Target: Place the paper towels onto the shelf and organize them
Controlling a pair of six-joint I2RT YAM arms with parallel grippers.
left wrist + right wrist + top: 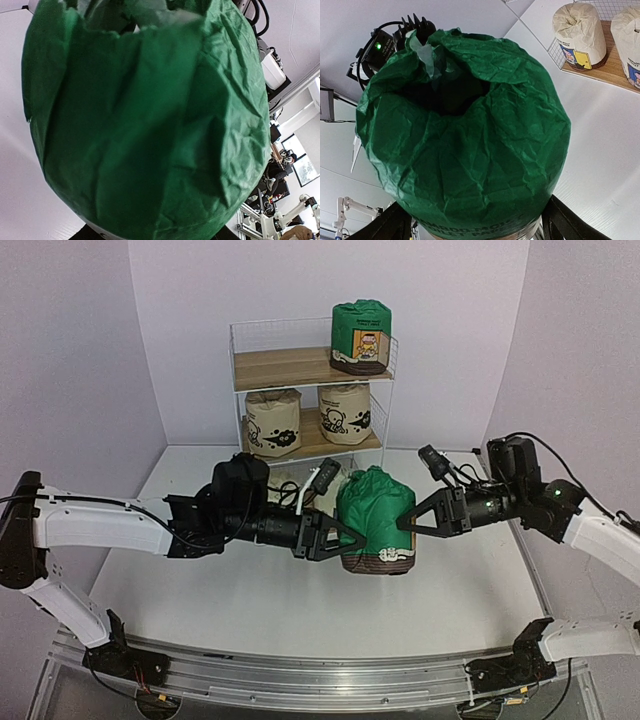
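Observation:
A green paper towel roll (375, 512) is held in the air between my two grippers. My left gripper (340, 537) reaches it from the left with jaws closed on it; the roll (150, 125) fills the left wrist view. My right gripper (408, 522) reaches it from the right, and its fingers (565, 220) flank the base of the roll (465, 150). The shelf (300, 368) stands behind. A second green roll (361, 335) is on its top board and two beige rolls (273, 423) (345, 413) on the middle board. Two white rolls (580, 32) (627, 40) stand on the lowest board.
The shelf's lowest board (600, 75) is largely hidden behind my arms in the top view; a bit of white roll (288, 484) shows over the left arm. The left half of the top board is bare. Purple walls close in on the sides and the back.

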